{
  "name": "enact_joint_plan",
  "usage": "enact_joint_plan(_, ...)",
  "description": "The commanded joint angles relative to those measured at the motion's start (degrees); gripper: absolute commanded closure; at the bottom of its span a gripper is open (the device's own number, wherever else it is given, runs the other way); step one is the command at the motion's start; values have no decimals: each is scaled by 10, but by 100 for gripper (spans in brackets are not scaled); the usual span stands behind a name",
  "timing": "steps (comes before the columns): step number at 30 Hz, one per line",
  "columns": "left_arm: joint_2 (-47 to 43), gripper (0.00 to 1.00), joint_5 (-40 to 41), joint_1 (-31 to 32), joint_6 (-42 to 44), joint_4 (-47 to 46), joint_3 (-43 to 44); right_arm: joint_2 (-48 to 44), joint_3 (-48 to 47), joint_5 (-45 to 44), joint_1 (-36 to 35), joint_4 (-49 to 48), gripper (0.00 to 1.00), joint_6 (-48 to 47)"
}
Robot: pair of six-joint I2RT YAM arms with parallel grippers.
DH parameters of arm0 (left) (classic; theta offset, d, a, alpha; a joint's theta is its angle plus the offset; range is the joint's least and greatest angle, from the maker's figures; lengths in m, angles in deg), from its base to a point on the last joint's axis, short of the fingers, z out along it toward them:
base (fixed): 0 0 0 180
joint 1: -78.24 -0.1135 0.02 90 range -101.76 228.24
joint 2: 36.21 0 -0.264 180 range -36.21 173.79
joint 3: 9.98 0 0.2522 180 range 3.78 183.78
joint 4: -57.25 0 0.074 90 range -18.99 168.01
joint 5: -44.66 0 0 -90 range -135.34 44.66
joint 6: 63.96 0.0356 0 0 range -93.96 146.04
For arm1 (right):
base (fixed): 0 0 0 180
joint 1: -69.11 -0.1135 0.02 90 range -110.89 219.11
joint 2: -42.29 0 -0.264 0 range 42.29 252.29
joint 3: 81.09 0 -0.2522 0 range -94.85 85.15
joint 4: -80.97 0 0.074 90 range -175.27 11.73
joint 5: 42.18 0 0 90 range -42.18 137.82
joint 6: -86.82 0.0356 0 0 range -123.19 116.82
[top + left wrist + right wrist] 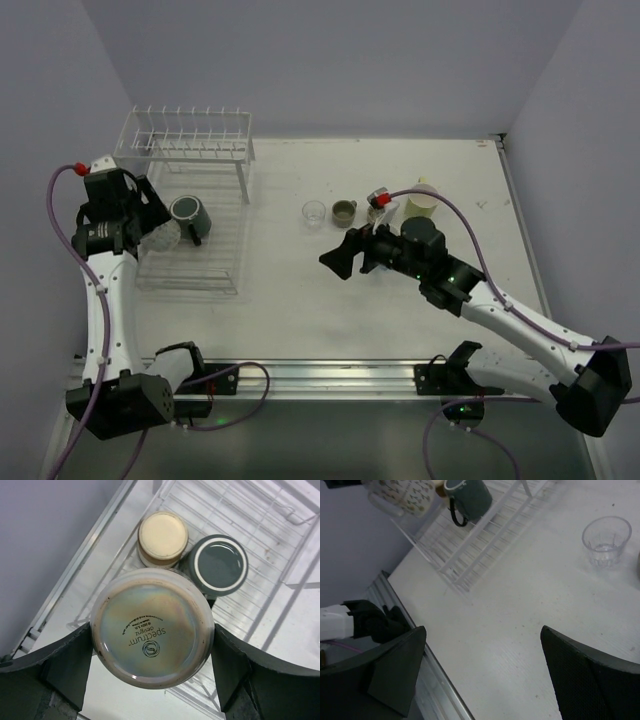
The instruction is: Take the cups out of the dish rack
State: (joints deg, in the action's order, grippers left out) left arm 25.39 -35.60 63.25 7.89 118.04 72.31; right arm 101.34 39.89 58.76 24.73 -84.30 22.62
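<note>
Mid-unload: L end effector [152,652] grips upturned mug [150,625] over dish rack [215,272] tray. Grey mug [220,563] and tan cup [162,537] sit below. R end effector [340,256] is wide, empty. Next: carry to bench [330,325], set down.

A white table [380,320] meets grey walls [330,60], with a metal rail [330,372] along its near edge.

light: bright, even | shadows: soft | wrist-view foreground: blurred

Mug [188,215] in dish rack [215,265]; tumbler [314,213] on table [330,310], right of rack.
</note>
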Motion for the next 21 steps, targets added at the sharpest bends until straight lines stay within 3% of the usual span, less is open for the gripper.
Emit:
enact_joint_plan(1,-49,100,-71,-2,-9,-26,41,-43,27,32,-4,-101,1,54)
enact_joint_plan(3,-63,100,-94,0,-15,-29,38,-49,32,49,-10,-120,1,79)
enact_joint_plan(10,-125,100,-295,8,-60,-80,13,-42,63,74,-21,-248,1,141)
enact_joint_plan(16,-163,100,-436,21,-125,-163,-53,14,71,92,-33,-363,2,193)
enact_joint_plan(21,-176,100,-514,41,-169,-242,-89,82,45,91,-39,-397,1,203)
